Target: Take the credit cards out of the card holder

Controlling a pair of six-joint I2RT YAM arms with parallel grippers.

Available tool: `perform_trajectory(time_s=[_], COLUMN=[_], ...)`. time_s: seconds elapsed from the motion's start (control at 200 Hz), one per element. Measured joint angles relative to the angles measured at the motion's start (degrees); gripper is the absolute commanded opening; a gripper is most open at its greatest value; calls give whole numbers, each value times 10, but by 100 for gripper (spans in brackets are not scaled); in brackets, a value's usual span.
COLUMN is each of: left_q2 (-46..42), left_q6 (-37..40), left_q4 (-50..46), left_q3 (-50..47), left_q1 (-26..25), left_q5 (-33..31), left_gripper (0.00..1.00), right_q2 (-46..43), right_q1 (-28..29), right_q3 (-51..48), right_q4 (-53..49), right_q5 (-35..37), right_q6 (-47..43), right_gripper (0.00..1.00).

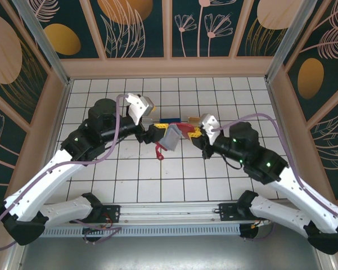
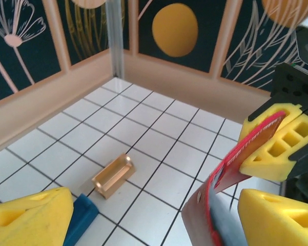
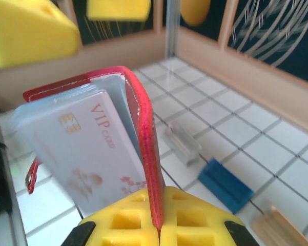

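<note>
The red card holder is held upright over the middle of the white-tiled table, its stitched cover clamped between the 2 yellow honeycombed fingers of the right gripper. The right wrist view reveals a glossy white credit card marked VIP inside a clear pocket. The left wrist view shows the left gripper spread wide and a channel-shaped copper block.

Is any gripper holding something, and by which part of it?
The right gripper pinches the red card holder by the edge of its cover. The left gripper is open, holding nothing.
</note>
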Motion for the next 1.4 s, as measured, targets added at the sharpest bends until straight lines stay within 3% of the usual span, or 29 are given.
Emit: perform_trajectory(time_s=[0.195, 0.545, 0.821, 0.956, 1.141, 1.246, 1.401], left_q2=[23, -19, -50, -55, -59, -66, -67], left_q6=[-7, -83, -123, -133, -146, -143, -125], left_q4=[-11, 102, 189, 226, 270, 279, 257], left_q3=[0, -90, -114, -118, -118, -117, -101], left_q1=[0, 0, 0, 0, 0, 0, 0], left_q5=[-36, -58, 18, 96, 209, 244, 259], left_gripper=[87, 92, 92, 83, 54, 55, 30], right_q2=[49, 32, -22, -41, -60, -66, -68], right_q1=[0, 0, -2, -2, -2, -2, -2], right_q3=[37, 54, 70, 70, 70, 70, 70], right_q4=[-77, -62, -9, 17, 48, 57, 64], right_q5=[33, -11, -78, -121, -162, -178, -186], right_q6=[7, 110, 153, 163, 178, 183, 184], right_gripper=[0, 0, 0, 0, 0, 0, 0])
